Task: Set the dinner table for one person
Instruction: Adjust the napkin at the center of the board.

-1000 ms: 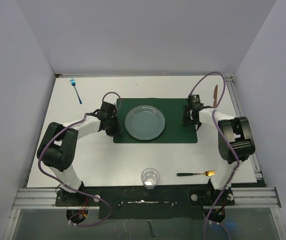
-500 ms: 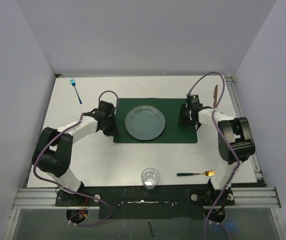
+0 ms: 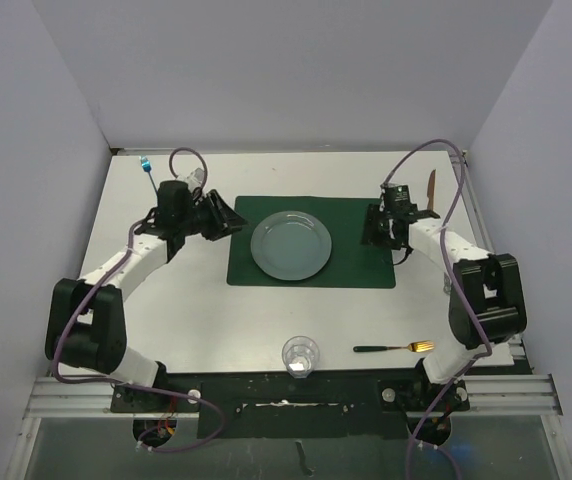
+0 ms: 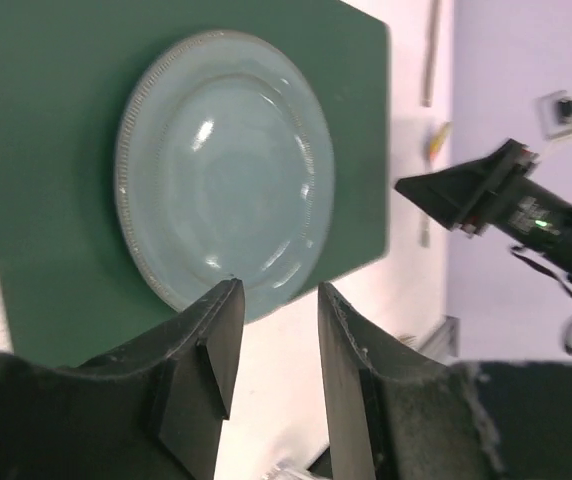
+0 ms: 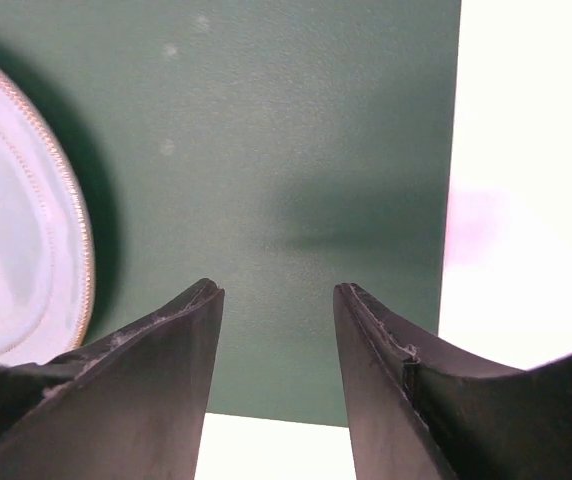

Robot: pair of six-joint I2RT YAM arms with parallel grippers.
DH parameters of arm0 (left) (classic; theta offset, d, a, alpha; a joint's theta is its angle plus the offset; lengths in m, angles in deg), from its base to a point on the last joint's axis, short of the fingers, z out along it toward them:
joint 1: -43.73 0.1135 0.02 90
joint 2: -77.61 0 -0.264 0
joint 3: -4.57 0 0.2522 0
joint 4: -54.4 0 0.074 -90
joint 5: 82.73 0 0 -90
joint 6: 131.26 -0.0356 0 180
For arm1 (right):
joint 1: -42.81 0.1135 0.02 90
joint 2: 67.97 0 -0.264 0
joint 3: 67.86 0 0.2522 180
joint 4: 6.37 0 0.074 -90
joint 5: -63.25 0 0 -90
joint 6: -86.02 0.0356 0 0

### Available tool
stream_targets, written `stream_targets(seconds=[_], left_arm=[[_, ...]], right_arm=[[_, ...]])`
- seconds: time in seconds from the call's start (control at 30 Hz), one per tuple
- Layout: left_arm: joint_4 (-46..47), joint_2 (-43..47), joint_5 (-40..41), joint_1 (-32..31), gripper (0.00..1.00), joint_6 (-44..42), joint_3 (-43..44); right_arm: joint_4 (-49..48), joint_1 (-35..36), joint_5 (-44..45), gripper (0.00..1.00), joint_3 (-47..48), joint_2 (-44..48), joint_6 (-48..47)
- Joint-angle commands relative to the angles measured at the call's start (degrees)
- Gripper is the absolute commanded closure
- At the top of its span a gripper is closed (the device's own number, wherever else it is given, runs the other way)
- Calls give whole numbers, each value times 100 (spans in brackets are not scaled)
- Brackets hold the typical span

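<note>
The white dinner table (image 3: 166, 320) carries a dark green placemat (image 3: 361, 262) with a pale blue plate (image 3: 290, 245) in its middle. My left gripper (image 3: 230, 218) hovers at the mat's left edge, open and empty; in the left wrist view the plate (image 4: 226, 180) lies just beyond its tips (image 4: 279, 290). Over the mat's right part my right gripper (image 3: 370, 232) is open too, nothing between its fingers (image 5: 278, 290), with bare placemat (image 5: 296, 150) below and the plate's rim (image 5: 16, 230) at the left.
A blue spoon (image 3: 150, 172) lies at the back left. A brown-handled knife (image 3: 431, 188) lies at the back right. Near the front edge stand a clear glass (image 3: 301, 355) and a fork (image 3: 396, 348) with a gold head.
Both grippers have opened. The left arm has swung back and up, still at the mat's left edge. The right gripper has risen slightly. Mat and plate stay put.
</note>
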Motion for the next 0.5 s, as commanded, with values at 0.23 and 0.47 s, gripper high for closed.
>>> stream_targets(seconds=[0.23, 0.47], left_arm=[[6761, -351, -3400, 826, 80, 3933, -1698], [11083, -2120, -3672, 1211, 100, 6770, -2012]], right_arm=[[-3319, -1453, -4398, 66, -1933, 596, 1194], [-5731, -1553, -5351, 100, -2497, 331, 2381]])
